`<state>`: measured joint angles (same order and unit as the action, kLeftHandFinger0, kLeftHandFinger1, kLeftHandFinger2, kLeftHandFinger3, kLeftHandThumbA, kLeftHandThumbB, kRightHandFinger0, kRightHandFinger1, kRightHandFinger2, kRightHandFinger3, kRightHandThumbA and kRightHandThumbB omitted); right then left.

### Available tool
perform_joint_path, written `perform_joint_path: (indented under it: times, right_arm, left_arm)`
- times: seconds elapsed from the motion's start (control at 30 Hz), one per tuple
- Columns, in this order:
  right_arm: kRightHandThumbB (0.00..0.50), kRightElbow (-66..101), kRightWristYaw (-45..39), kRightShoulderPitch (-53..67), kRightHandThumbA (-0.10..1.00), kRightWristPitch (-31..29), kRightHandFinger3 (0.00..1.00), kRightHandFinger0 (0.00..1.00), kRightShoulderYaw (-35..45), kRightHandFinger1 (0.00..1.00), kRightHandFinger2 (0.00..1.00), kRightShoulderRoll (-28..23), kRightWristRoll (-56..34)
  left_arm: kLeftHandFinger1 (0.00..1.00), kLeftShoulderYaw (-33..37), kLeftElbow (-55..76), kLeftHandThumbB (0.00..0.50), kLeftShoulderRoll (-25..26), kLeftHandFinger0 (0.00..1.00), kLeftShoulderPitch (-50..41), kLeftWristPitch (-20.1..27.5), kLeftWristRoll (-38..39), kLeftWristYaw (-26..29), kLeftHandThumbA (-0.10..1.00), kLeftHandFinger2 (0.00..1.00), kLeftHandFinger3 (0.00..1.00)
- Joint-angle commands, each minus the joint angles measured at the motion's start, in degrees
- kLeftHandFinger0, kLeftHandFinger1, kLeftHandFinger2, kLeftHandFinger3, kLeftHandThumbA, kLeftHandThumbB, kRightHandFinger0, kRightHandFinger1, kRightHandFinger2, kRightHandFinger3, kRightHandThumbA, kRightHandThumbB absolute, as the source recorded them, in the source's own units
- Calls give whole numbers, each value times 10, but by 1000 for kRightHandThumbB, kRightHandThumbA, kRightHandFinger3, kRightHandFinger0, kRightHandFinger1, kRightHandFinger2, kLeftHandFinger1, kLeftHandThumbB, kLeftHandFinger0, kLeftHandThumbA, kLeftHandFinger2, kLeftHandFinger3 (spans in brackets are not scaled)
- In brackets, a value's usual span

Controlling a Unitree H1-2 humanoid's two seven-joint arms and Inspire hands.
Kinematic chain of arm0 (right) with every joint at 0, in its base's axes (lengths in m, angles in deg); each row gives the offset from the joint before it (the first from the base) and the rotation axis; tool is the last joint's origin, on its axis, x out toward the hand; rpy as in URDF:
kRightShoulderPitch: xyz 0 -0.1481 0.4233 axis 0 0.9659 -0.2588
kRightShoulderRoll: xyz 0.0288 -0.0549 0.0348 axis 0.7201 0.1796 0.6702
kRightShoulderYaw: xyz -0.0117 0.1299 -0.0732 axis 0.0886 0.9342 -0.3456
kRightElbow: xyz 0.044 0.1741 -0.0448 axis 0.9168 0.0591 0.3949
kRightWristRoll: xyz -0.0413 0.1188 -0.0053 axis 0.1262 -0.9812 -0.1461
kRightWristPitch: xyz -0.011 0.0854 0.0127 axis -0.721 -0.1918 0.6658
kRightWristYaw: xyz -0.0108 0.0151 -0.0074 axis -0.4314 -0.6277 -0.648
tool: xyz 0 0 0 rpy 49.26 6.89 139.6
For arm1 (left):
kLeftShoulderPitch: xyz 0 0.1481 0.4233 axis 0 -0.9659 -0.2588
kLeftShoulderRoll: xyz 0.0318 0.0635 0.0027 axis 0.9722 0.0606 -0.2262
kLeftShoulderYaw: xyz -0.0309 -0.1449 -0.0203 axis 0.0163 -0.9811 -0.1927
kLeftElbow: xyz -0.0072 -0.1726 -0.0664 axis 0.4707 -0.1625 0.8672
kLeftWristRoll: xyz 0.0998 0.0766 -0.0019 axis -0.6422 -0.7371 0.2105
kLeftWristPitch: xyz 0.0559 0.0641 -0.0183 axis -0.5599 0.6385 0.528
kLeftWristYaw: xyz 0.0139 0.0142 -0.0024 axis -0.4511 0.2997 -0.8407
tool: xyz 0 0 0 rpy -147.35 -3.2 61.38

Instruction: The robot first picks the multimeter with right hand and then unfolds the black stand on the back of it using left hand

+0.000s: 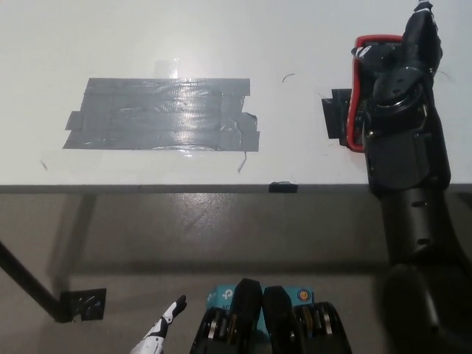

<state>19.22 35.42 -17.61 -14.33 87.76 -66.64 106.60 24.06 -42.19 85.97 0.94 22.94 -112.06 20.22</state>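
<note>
From the head view, the first step is in hand: the right hand (404, 63) lies over the multimeter (363, 88), which sits flat at the right of the table (221, 29), and I judge that the next move needs a firm hold and a lift. The black arm reaches straight up from bottom right and hides most of the meter, so I cannot tell whether the hand grips it. The left hand (158, 332) rests low by the body, fingers loosely spread, holding nothing.
</note>
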Motion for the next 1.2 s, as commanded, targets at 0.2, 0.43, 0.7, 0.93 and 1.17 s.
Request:
perform_joint_path:
  times: [0.2,0.43,0.7,0.93,1.17]
  right_arm:
    - [416,-6,-12,-58,1000,3,1000,1000,41,1000,1000,9,-24]
    - [422,-36,2,-61,1000,3,1000,1000,43,1000,1000,0,-44]
    - [417,-67,24,-66,1000,3,1000,1000,27,1000,1000,-9,-60]
    - [434,-93,50,-66,1000,3,1000,1000,8,1000,1000,-19,-47]
    - [426,-125,53,-63,1000,3,1000,1000,-21,1000,1000,-34,-51]
  left_arm:
    - [1000,4,17,105,4,1000,-1,14,-19,15,662,1000,1000]
    - [1000,5,17,96,5,1000,1,15,-30,18,663,1000,1000]
    - [1000,4,13,96,6,1000,2,20,-35,20,660,1000,1000]
    - [1000,3,11,96,5,1000,6,22,-37,21,666,1000,1000]
    - [1000,2,18,89,6,1000,5,19,-43,21,672,1000,1000]
